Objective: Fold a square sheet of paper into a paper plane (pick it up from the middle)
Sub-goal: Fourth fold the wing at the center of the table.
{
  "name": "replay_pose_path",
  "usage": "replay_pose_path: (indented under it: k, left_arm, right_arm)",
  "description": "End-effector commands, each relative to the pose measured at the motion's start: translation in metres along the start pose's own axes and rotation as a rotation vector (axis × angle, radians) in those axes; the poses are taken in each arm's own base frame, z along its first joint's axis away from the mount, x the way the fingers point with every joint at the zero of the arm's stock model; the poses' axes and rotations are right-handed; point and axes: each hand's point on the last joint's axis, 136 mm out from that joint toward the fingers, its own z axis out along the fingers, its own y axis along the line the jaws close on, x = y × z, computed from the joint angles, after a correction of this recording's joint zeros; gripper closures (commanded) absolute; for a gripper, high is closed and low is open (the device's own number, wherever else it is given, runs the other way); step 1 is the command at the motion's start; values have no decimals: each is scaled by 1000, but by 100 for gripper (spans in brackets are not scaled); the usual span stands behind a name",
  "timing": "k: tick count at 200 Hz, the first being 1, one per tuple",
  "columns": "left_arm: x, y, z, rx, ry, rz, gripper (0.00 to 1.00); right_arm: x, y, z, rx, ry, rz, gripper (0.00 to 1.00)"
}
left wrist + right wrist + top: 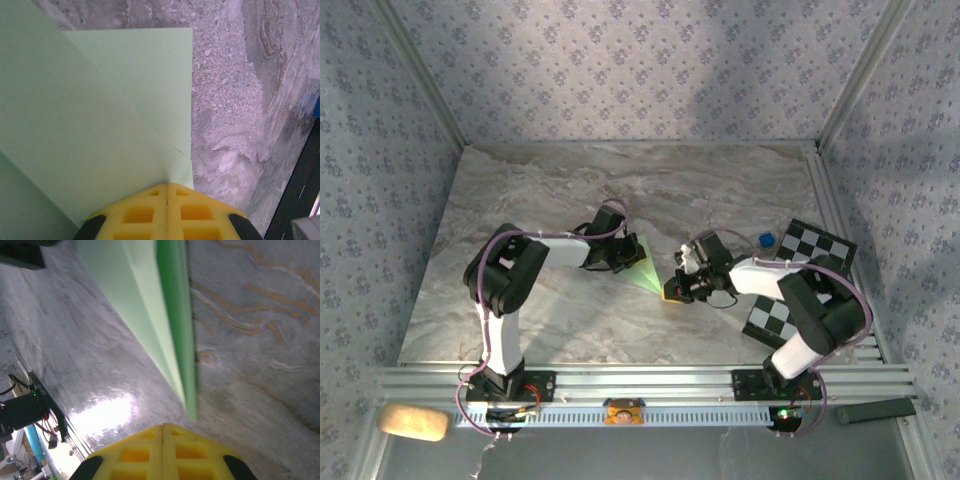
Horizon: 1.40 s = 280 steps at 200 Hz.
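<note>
Near edge: both arm bases are bolted to the aluminium rail [650, 380]. A beige pad [412, 422] lies off the near left corner, apart from the work.

Mid-table: the two arms reach inward and meet over the paper plane [642, 268], which sits roughly at the centre of the marble-patterned table [620, 190], between the two wrists.
- The left gripper [167, 194] has its yellow jaws pressed together. The wide tail end of the pale green paper runs straight into their seam, so I judge it is pinching the plane there.
- The left wrist view shows layered flaps with a diagonal fold running toward the jaws.
- The right gripper [163, 432] also has its jaws pressed together. The plane's sharp tip ends just ahead of them and slightly to one side. I cannot tell whether they catch the tip or only sit beside it.

Progress, as a judgement: the sheet is no longer a flat square. It is a slim, creased wedge with a pointed nose, so most of the folding looks done. What is left is probably a final crease or wing fold, then setting it down.

Containers: I see no bin or tray in use, and the paper is carried only by the jaws and the table.

Farther right: a black-and-white checkered board [820, 245] lies at the table edge, with a small blue object [765, 240] just beside it. Both are well apart from the paper.
</note>
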Motion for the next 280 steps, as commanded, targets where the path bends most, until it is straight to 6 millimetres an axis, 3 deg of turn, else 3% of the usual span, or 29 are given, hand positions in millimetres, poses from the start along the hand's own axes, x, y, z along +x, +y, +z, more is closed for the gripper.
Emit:
replay_pose_path:
  k: [1,53,105,126,179,238,280]
  left_arm:
    - [8,46,4,-141,13,-43,99]
    - [9,46,4,-139,14,-41,98]
    - [10,46,4,-137,17,-39,98]
    - [9,44,4,-133,14,-37,98]
    - [2,34,0,-108,1,-6,97]
    - [-21,-22,-32,-15,-44,125,88]
    - [6,-22,-32,9,29,108,99]
  right_arm:
    - [-11,21,-6,-28,3,-36,97]
    - [-53,25,15,-35,-27,29,97]
    - [-70,17,32,-16,-21,62,96]
    - [-65,1,35,21,-2,103,96]
    - [-25,-48,41,111,65,243,100]
    - [-20,-55,40,134,66,262,100]
    - [-20,-57,39,147,65,270,100]
